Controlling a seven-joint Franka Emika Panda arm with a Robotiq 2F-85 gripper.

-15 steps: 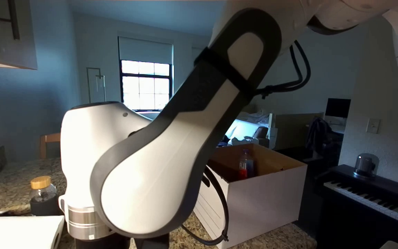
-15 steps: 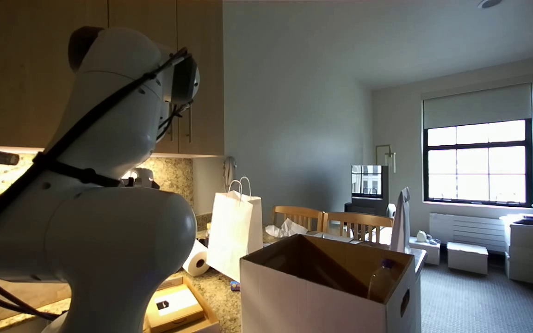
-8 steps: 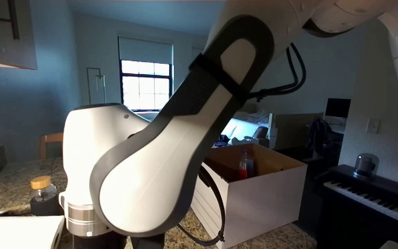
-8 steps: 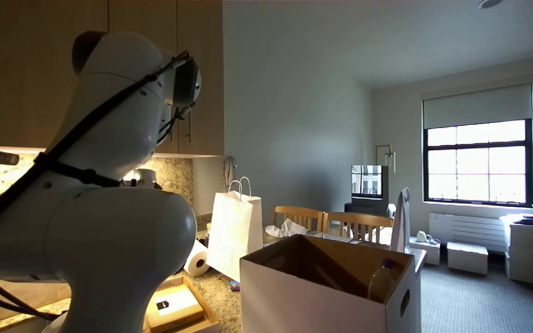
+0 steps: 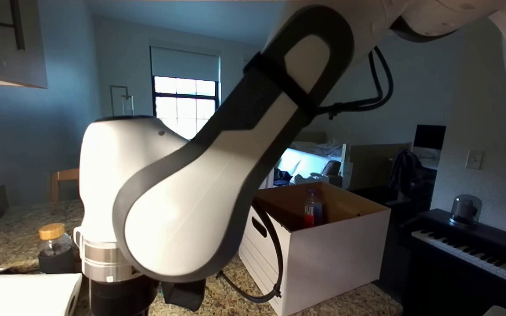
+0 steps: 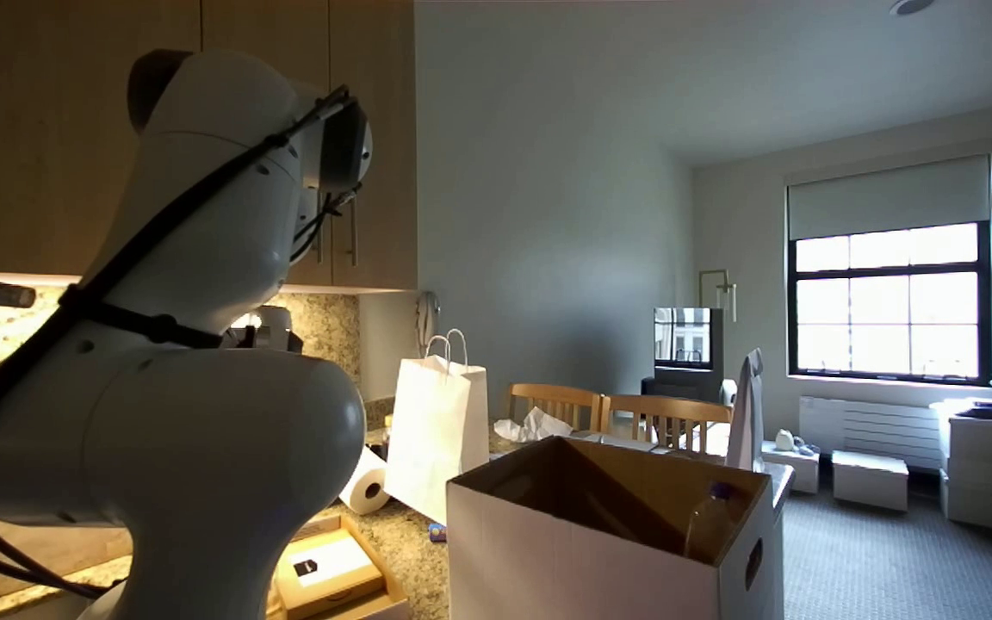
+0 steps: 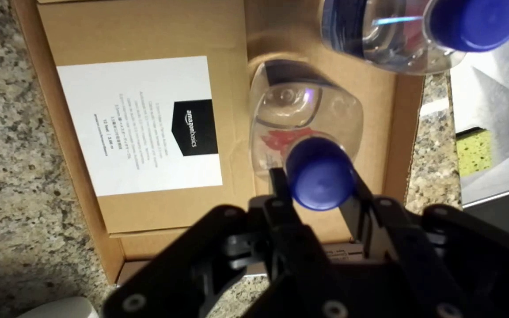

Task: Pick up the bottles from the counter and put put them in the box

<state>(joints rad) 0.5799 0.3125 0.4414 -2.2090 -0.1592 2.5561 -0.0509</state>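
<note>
In the wrist view my gripper (image 7: 320, 181) is shut on the blue cap of a clear bottle (image 7: 338, 108) with a patch of red. This bottle stands over a shallow cardboard tray; whether its base touches the tray I cannot tell. Another blue-capped bottle (image 7: 391, 33) shows at the upper right, apart from the fingers. The white box (image 5: 336, 259) with a brown inside stands on the speckled counter (image 5: 354, 303). Inside that box a bottle (image 5: 312, 208) stands upright; an exterior view also shows this bottle (image 6: 707, 530). The fingers are hidden in both exterior views.
The cardboard tray (image 7: 398, 163) holds a flat brown carton (image 7: 148, 37) beside the held bottle. A tall white paper bag (image 6: 436, 430) and a paper roll (image 6: 367, 489) stand behind the box. A jar with a wooden lid (image 5: 55, 252) is near the arm.
The arm dipped slightly, then rose, so its hand end is now higher than in both earlier moments. My jaws have come together. The box and the bottle in it stayed put.
</note>
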